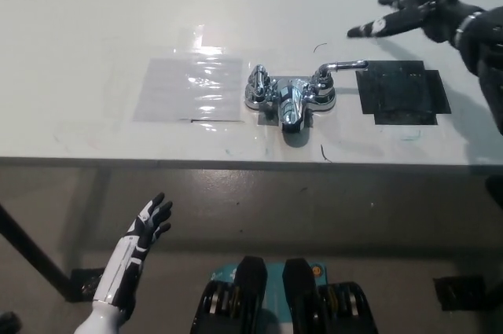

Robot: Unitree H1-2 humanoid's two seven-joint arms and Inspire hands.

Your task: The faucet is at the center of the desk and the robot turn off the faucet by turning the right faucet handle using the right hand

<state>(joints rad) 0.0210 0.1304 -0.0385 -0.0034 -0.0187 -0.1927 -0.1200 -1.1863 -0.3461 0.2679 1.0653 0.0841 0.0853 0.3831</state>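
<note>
The right hand (413, 0) hovers with fingers spread and empty beyond the faucet (289, 96) on the counter (94, 20), while the left hand (148, 224) rests released below its edge.

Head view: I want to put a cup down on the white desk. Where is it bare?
Bare: the white desk left of and beyond the clear plastic sheet. Crowded: the middle, with the chrome faucet and the black taped patch, under the open black right hand. The white left hand rests below the desk edge.
</note>
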